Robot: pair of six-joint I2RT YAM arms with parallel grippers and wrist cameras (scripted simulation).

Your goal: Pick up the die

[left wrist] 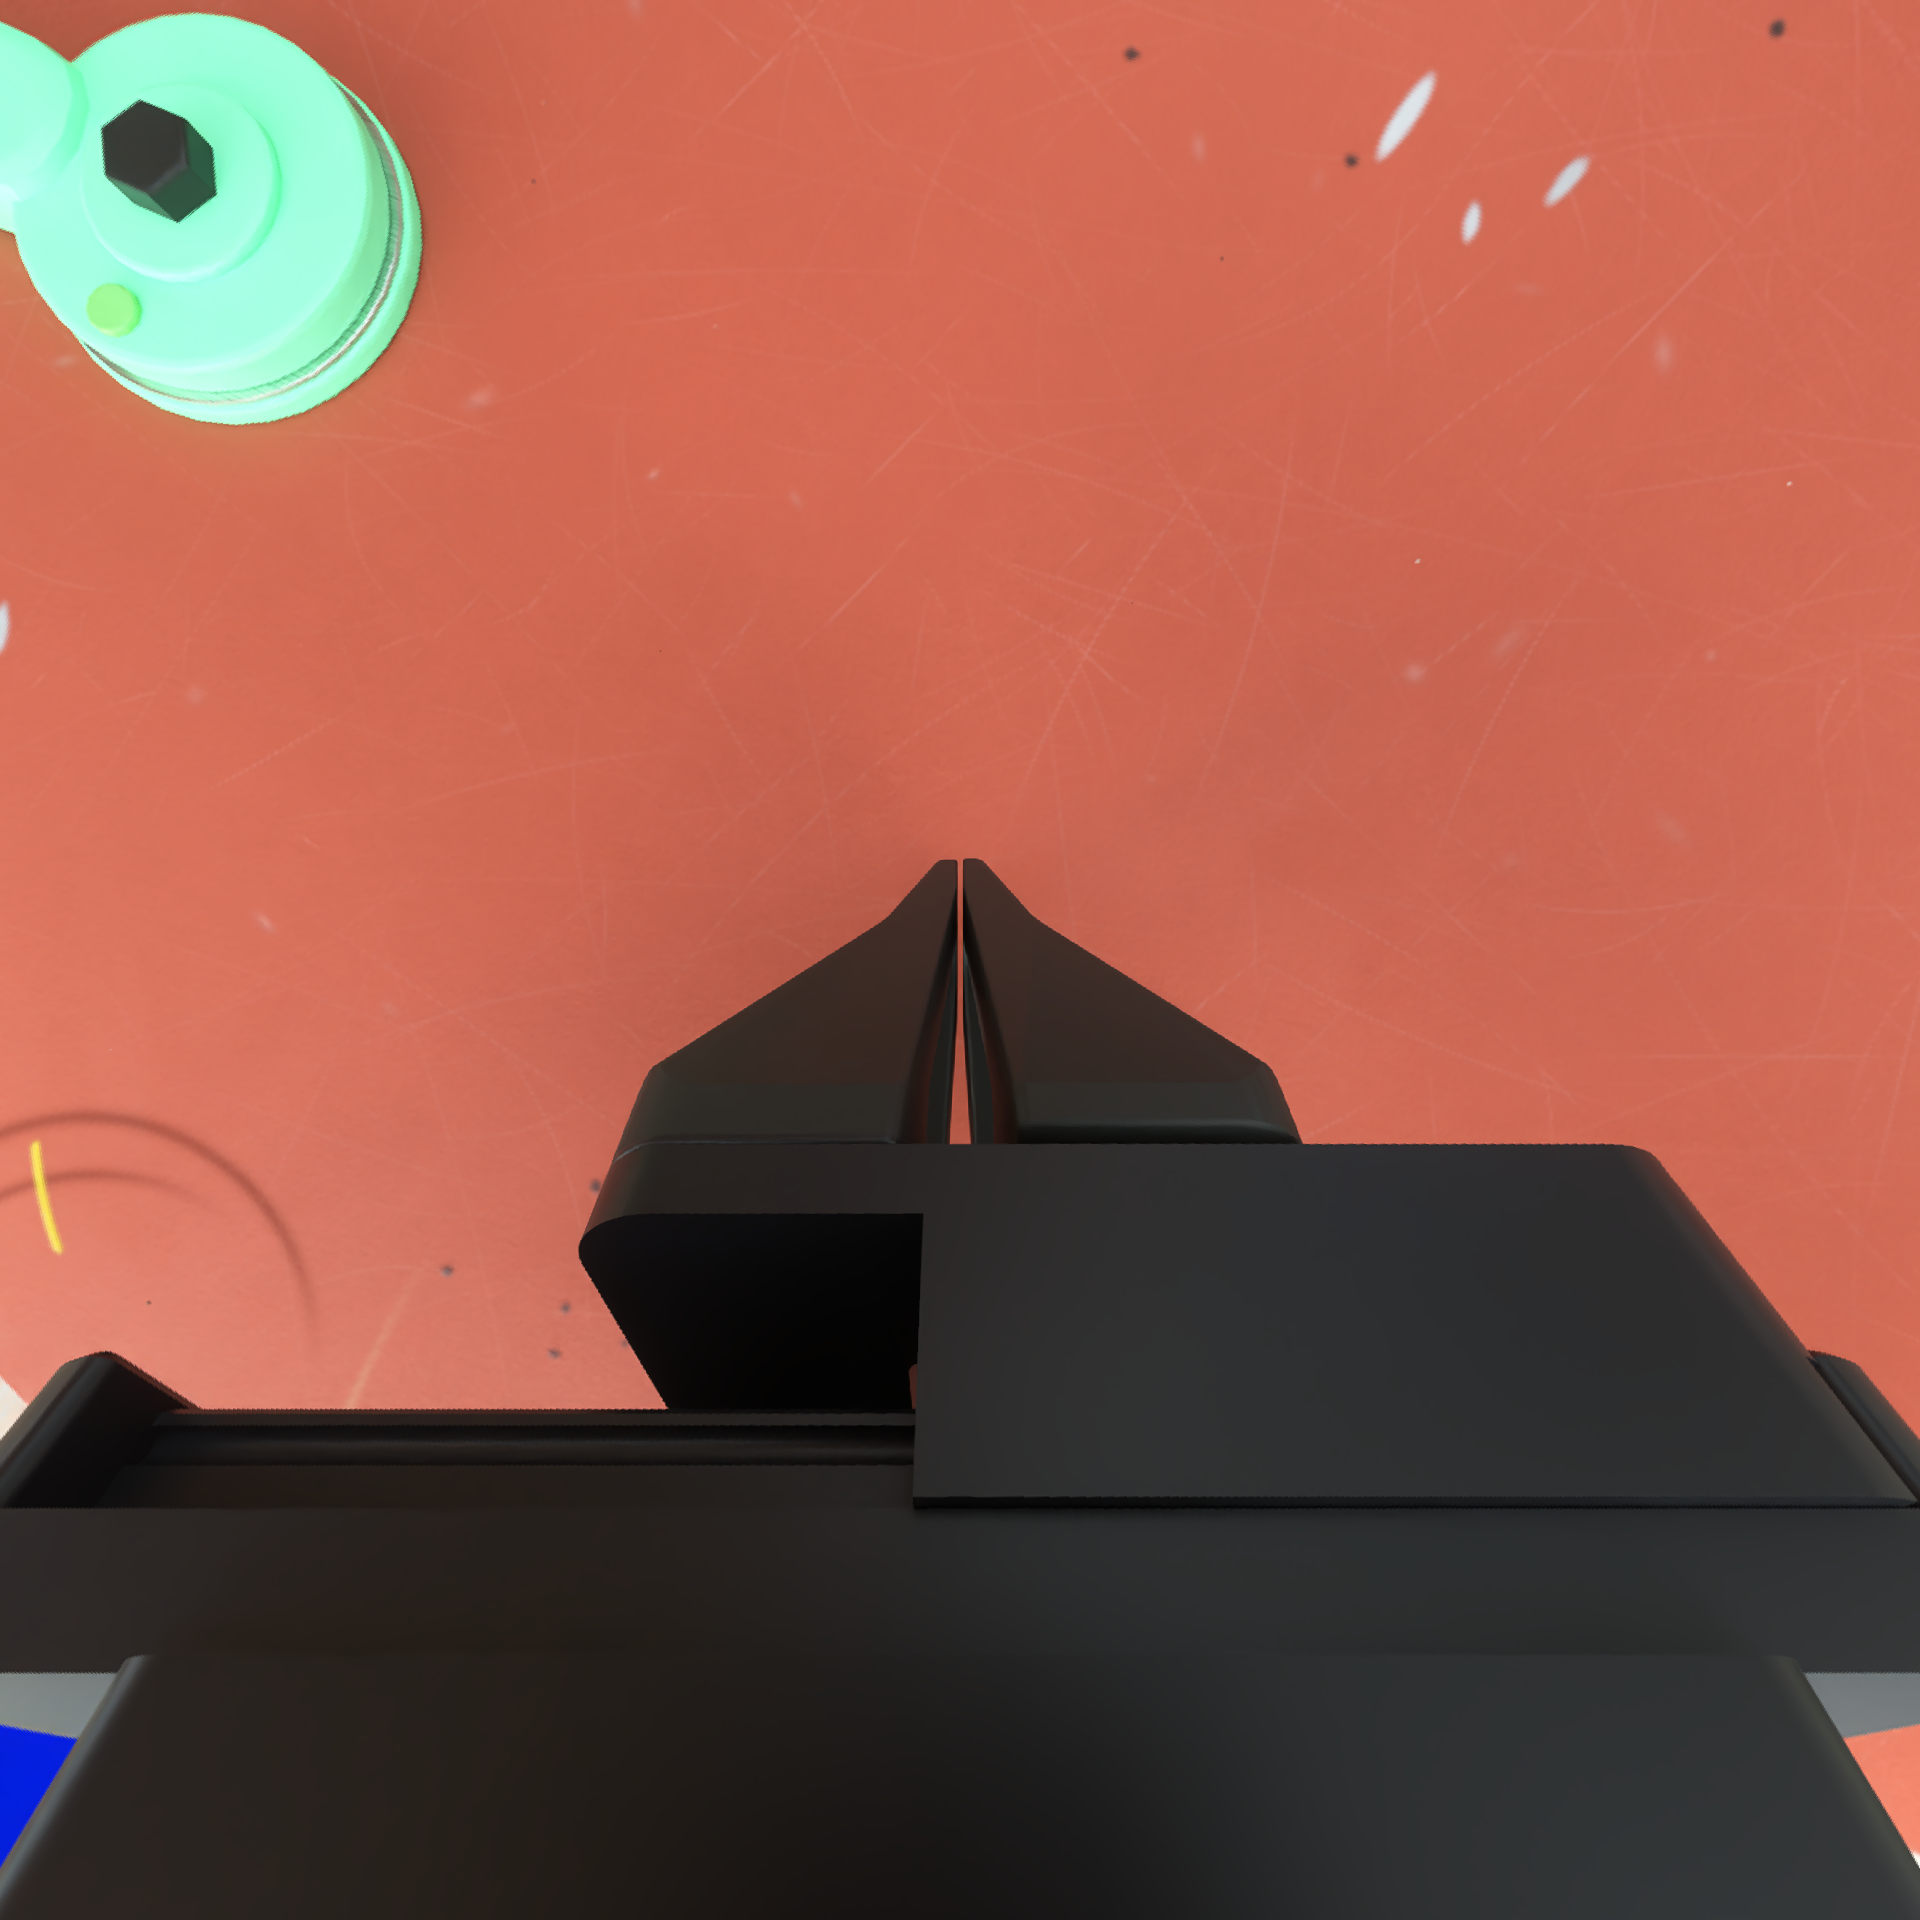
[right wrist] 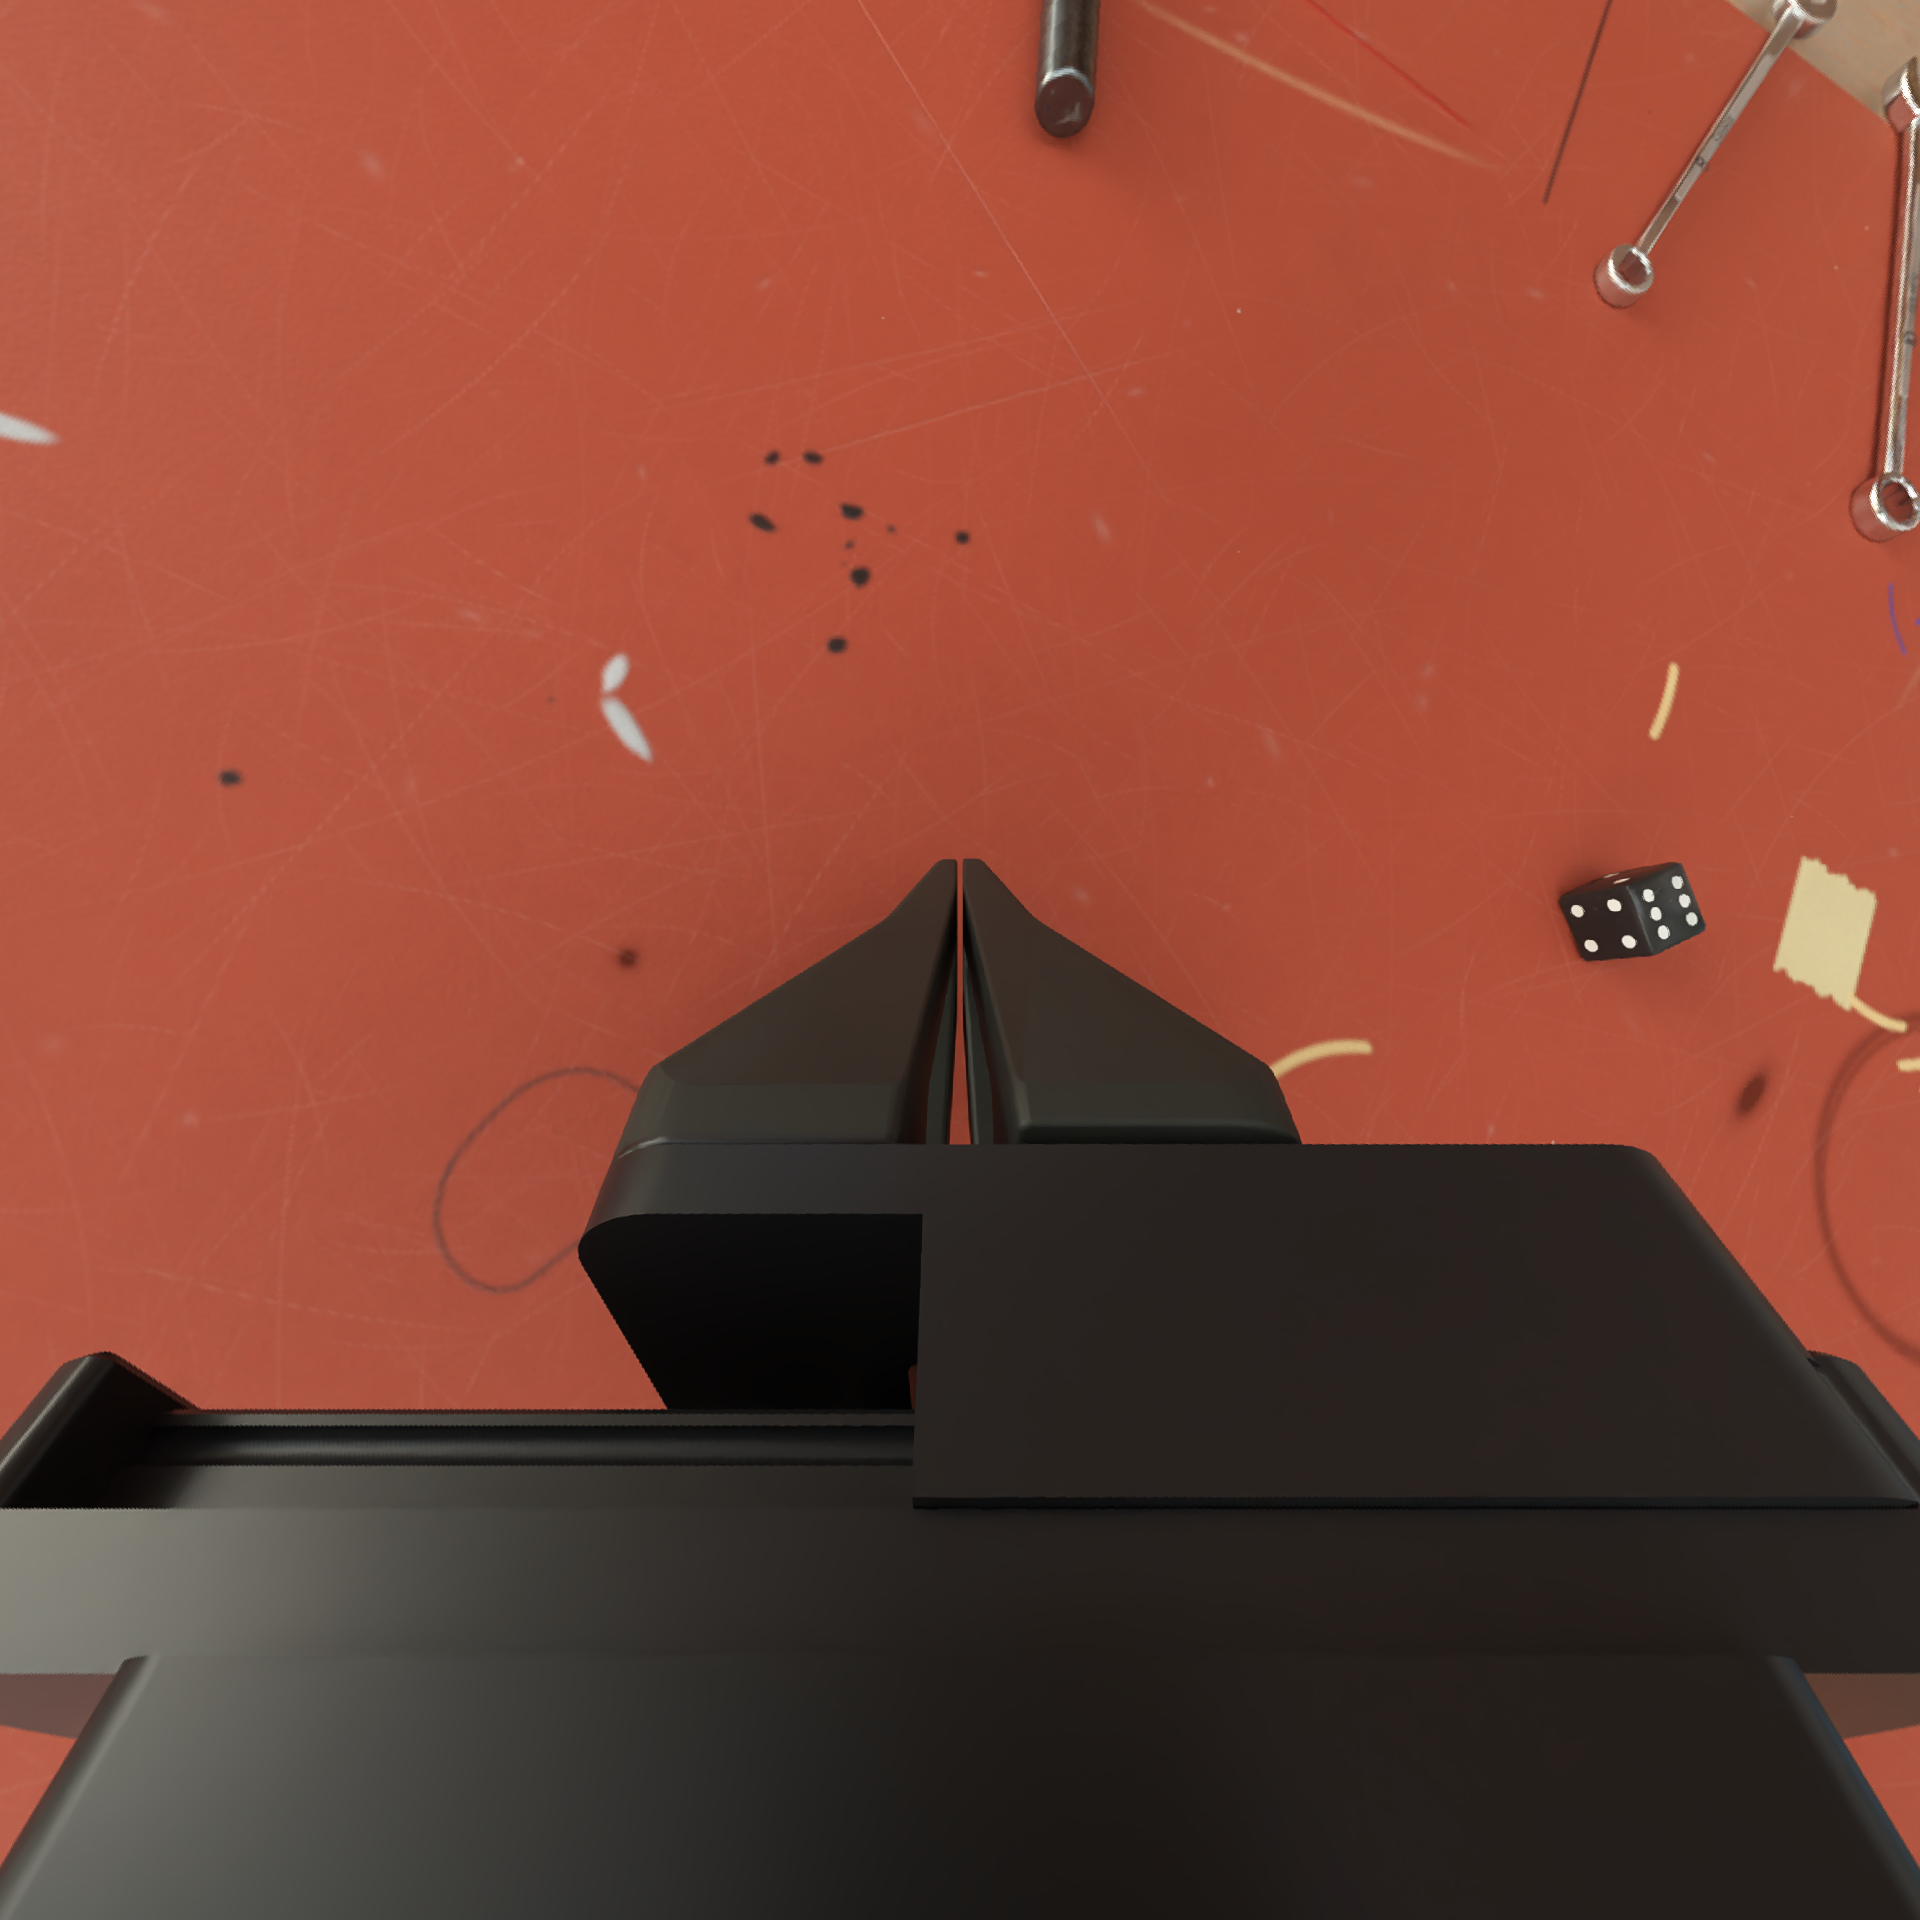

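A small black die [right wrist: 1631, 910] with white pips lies on the red table in the right wrist view, to the right of my right gripper [right wrist: 959, 864] and well apart from it. My right gripper is shut and empty, its black fingers pressed together above the table. My left gripper [left wrist: 959, 864] is also shut and empty over bare red table. The die does not show in the left wrist view.
A mint-green round object [left wrist: 223, 223] with a black hexagonal part sits at the far left in the left wrist view. Two metal wrenches [right wrist: 1704, 156] [right wrist: 1899, 343] and a dark metal rod [right wrist: 1065, 73] lie at the far side. A beige tape patch [right wrist: 1825, 930] lies right of the die.
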